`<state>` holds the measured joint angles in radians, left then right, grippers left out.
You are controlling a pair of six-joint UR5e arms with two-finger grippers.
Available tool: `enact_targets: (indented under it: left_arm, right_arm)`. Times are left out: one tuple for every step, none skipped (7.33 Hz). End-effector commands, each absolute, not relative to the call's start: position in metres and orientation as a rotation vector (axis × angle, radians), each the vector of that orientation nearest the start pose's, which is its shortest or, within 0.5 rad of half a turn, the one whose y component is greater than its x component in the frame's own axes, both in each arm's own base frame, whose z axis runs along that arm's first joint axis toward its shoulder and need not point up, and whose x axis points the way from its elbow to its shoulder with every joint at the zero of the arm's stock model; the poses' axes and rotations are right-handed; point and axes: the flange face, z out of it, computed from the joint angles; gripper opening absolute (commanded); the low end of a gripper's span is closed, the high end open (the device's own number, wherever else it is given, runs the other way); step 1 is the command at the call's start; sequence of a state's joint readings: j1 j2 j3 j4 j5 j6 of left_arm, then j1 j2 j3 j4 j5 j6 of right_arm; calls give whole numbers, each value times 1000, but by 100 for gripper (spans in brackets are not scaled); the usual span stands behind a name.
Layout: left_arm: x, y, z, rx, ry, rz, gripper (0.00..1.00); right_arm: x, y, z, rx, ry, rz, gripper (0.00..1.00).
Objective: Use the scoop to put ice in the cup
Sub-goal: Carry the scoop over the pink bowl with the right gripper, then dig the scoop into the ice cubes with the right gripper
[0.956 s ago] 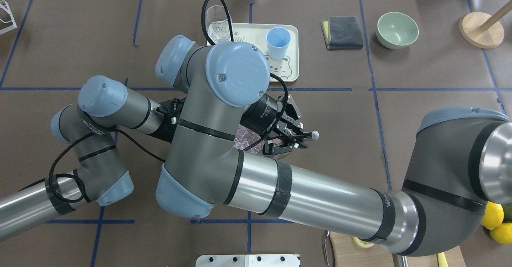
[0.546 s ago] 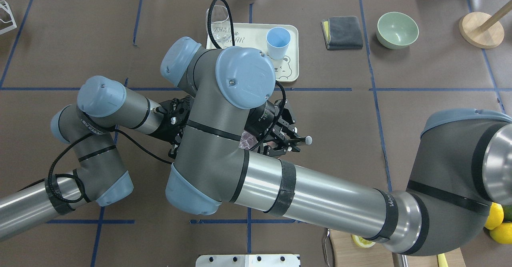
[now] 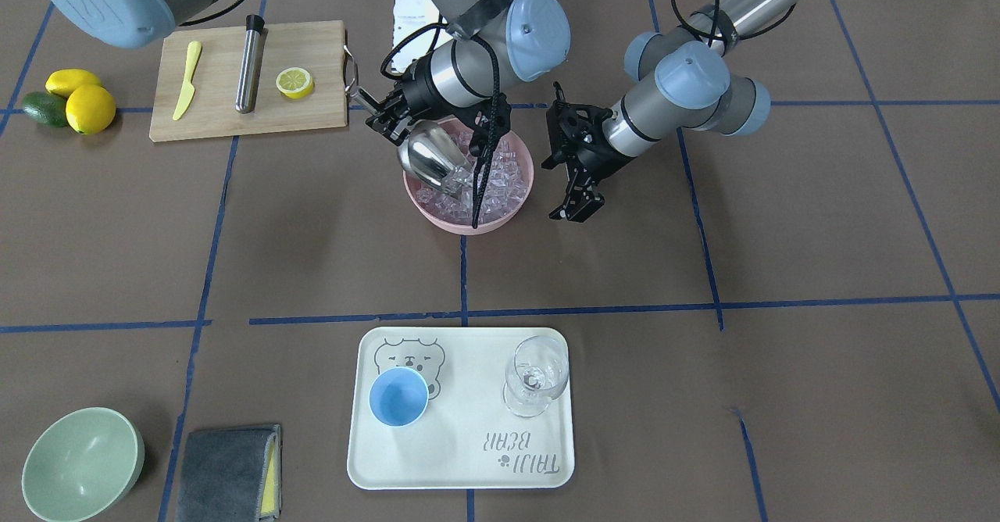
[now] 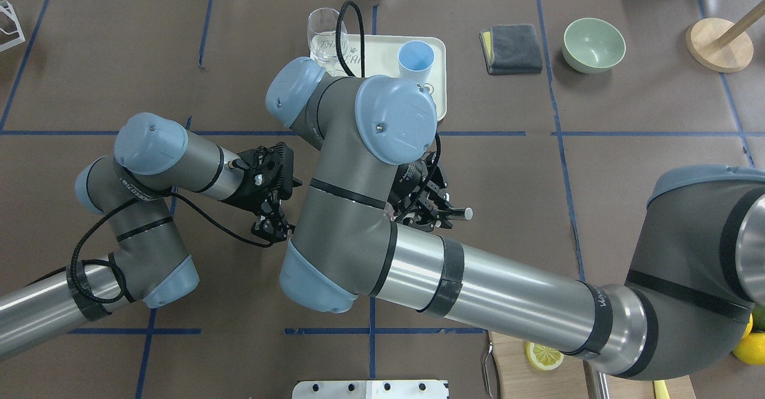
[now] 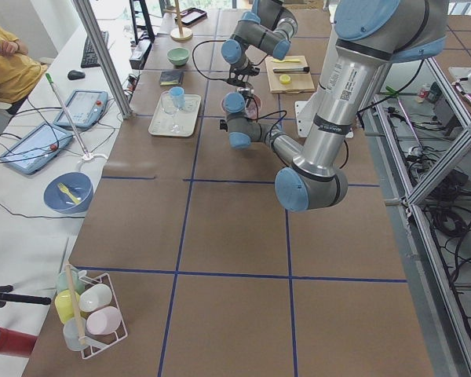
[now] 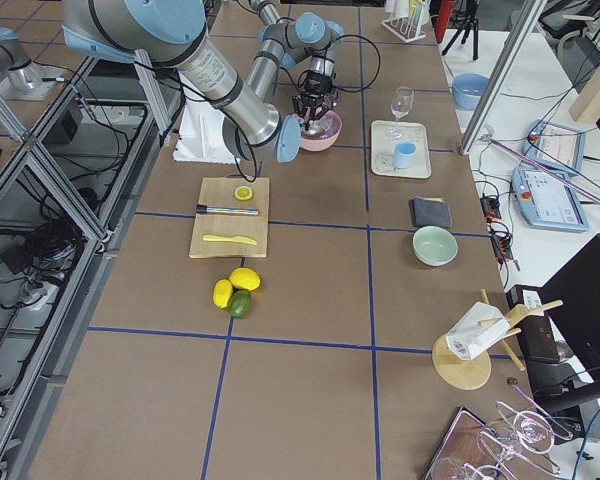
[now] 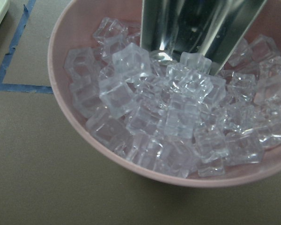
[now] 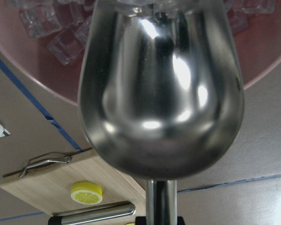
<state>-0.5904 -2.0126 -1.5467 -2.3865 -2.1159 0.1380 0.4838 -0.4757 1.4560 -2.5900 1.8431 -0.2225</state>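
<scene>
R gripper grips scoop, tip prob in ice

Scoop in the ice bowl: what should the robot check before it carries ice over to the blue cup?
1. Right gripper jaws shut on the scoop handle: ok.
2. Ice loaded in the scoop: cannot tell; its tip is among the cubes in the pink bowl.
3. Cup upright and empty on the tray: ok.
4. Glass stands apart from the cup: ok.
5. Left gripper beside the bowl, not touching it: ok.
</scene>
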Motion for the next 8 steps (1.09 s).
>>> enact_targets:
  left_arm:
    - [496, -432, 320, 980, 1000, 1280, 100]
    - [495, -434, 320, 981, 998, 1278, 100]
    - [493, -435, 320, 984, 997, 1275, 100]
    - [494, -434, 320, 983, 998, 1275, 100]
    - [493, -435, 320, 983, 998, 1274, 100]
    - [492, -435, 319, 985, 997, 1273, 100]
    - [492, -435, 319, 985, 998, 1271, 100]
    - [491, -436, 318, 987, 997, 1270, 100]
  right_arm:
    - [-561, -419, 148, -137, -306, -1290, 0]
    - [-551, -415, 166, -116, -318, -1290, 0]
    - [-543, -413, 182, -86, -341, -1292, 0]
    - [-542, -415, 187, -91, -356, -1285, 0]
    - [-541, -417, 196, -89, -362, -1284, 0]
    - [-543, -419, 204, -68, -373, -1286, 0]
    - [-545, -418, 205, -59, -398, -1286, 0]
    - [-547, -418, 207, -45, -412, -1286, 0]
